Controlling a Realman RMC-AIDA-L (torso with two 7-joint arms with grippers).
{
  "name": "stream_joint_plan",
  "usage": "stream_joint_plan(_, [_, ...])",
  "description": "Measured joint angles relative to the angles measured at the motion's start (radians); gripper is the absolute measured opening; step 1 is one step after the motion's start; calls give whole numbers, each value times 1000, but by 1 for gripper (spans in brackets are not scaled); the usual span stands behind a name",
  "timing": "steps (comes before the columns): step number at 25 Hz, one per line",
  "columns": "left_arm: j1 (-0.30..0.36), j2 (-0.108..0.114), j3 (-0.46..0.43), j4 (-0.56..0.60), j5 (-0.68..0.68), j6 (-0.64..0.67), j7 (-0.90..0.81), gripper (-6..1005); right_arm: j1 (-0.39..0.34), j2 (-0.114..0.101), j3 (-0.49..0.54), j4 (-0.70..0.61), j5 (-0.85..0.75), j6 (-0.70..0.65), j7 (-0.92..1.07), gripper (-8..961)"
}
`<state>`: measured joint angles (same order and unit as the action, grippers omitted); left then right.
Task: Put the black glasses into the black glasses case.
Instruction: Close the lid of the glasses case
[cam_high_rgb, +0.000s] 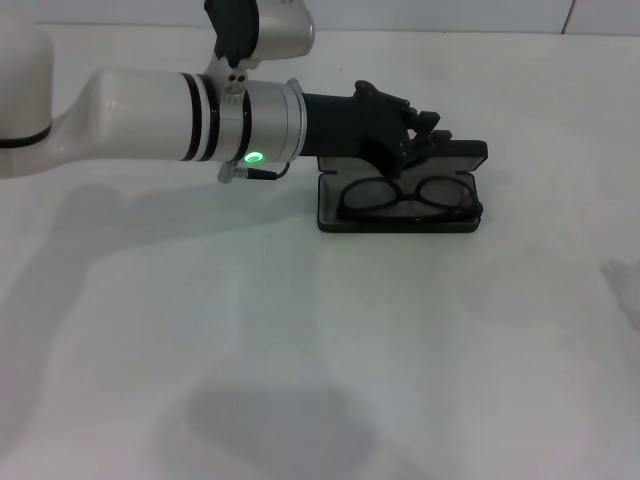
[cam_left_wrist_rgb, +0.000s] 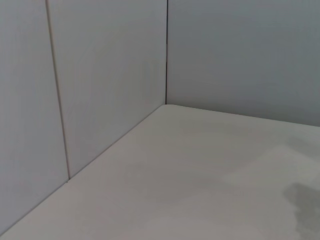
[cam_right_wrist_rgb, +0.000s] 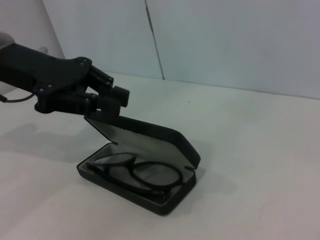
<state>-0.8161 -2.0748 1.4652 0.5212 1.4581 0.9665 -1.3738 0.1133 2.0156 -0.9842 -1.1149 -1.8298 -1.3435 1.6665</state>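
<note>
The black glasses (cam_high_rgb: 405, 195) lie inside the open black glasses case (cam_high_rgb: 335, 218) at the back middle of the table. They also show in the right wrist view (cam_right_wrist_rgb: 135, 172), in the case's bottom half (cam_right_wrist_rgb: 170, 202). My left gripper (cam_high_rgb: 435, 137) reaches in from the left, and its fingers (cam_right_wrist_rgb: 111, 100) are opening at the edge of the half-raised lid (cam_right_wrist_rgb: 150, 135), which tilts over the glasses. The left wrist view shows neither the case nor the glasses. My right gripper is out of view.
The white table (cam_high_rgb: 300, 350) carries only the case. Pale wall panels (cam_right_wrist_rgb: 225, 40) close off the back, and they meet in a corner (cam_left_wrist_rgb: 166, 100) close beyond the left wrist.
</note>
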Motion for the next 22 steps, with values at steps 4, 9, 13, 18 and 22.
stream_joint_plan(4, [0, -3, 0, 3, -1, -19, -1, 216, 0, 0, 0, 2, 0, -2, -1, 137])
stream_joint_plan(9, [1, -9, 0, -3, -1, -72, 4, 235, 3, 0, 0, 18, 0, -4, -5, 143])
stream_joint_plan(13, [2, -10, 4, -9, -1, -91, 5, 235, 6, 0, 1, 28, 0, -4, -11, 147])
stream_joint_plan(18, [-1, -11, 7, -20, 1, -102, 6, 235, 8, 0, -1, 32, 0, -4, -13, 153])
stream_joint_plan(22, [-7, -13, 7, -39, 20, -102, 7, 235, 22, 0, -2, 52, 0, -3, -15, 158])
